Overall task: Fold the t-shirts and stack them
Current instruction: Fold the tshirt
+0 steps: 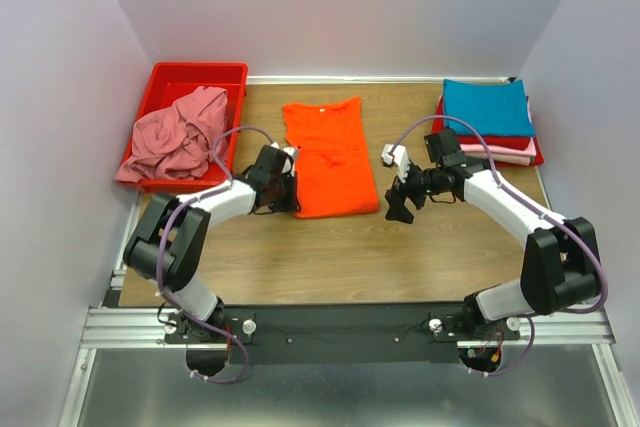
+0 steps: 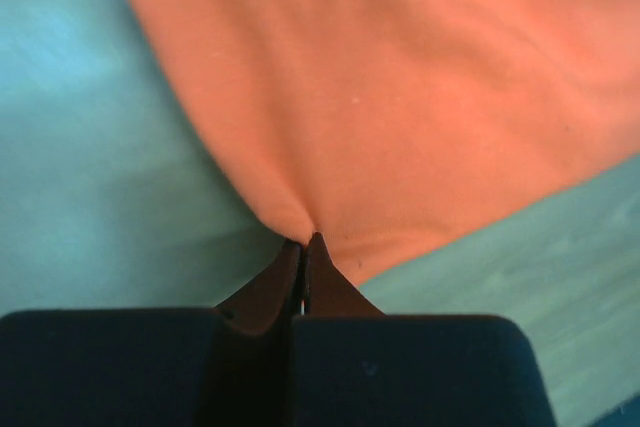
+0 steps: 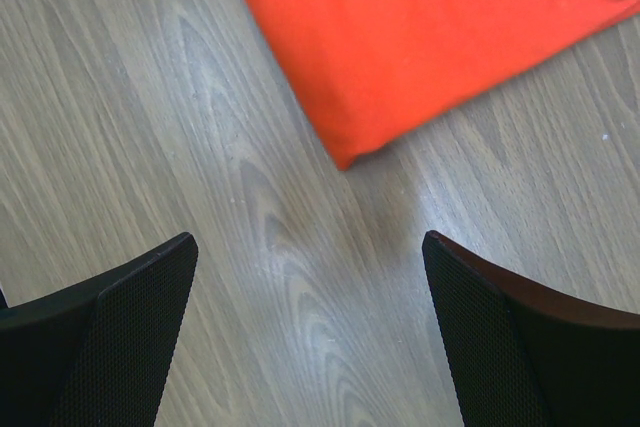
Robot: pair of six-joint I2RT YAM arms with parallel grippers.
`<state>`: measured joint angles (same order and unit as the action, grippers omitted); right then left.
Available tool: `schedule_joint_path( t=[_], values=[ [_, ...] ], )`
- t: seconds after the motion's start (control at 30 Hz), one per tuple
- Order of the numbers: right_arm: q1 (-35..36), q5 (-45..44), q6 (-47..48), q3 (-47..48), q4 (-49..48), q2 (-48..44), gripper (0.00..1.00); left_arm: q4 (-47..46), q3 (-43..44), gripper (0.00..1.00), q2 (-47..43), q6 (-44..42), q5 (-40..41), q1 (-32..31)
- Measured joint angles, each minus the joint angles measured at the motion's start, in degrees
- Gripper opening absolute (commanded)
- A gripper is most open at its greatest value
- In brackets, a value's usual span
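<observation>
A bright orange t-shirt [image 1: 325,152] lies folded lengthwise in the middle of the table. My left gripper [image 1: 290,199] is shut on the near left corner of the orange t-shirt [image 2: 400,97]; the cloth puckers where the closed fingertips [image 2: 318,245] pinch it. My right gripper [image 1: 398,205] hovers open just off the shirt's near right corner [image 3: 345,152], nothing between its fingers [image 3: 130,307]. A dusty pink t-shirt [image 1: 175,137] lies crumpled in the red bin. A stack of folded t-shirts [image 1: 487,119], teal on top, sits at the back right.
The red plastic bin [image 1: 195,75] stands at the back left corner. White walls close in the table on three sides. Bare wood [image 1: 340,262] lies between the orange shirt and the arm bases.
</observation>
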<state>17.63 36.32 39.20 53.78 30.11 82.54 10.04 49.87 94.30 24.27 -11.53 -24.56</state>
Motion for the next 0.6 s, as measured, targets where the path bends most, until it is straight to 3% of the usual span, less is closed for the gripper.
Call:
schedule_joint_path(
  t=[0.33,0.37,0.43,0.5,0.6],
  values=[
    [-0.11,2.08,2.54,-1.46,-0.02,-1.01,1.0,-4.5,-14.45,0.03,-12.83,10.4,-0.94,-9.94],
    [-0.11,2.91,3.74,-2.12,0.0,-1.2,1.0,-4.61,-15.28,0.19,-14.27,11.17,-0.92,-10.69],
    [-0.11,4.33,6.29,-3.23,0.44,-1.53,1.0,-4.28,-17.25,0.43,-18.78,13.68,-0.85,-11.65],
    [-0.11,5.01,8.0,-3.69,0.83,-1.66,1.0,-3.32,-18.18,0.52,-23.52,15.06,-0.11,-11.74],
    [-0.11,5.68,12.46,-4.26,1.16,-2.36,1.0,0.28,-18.03,0.56,-32.28,16.7,2.4,-11.74]
  ],
)
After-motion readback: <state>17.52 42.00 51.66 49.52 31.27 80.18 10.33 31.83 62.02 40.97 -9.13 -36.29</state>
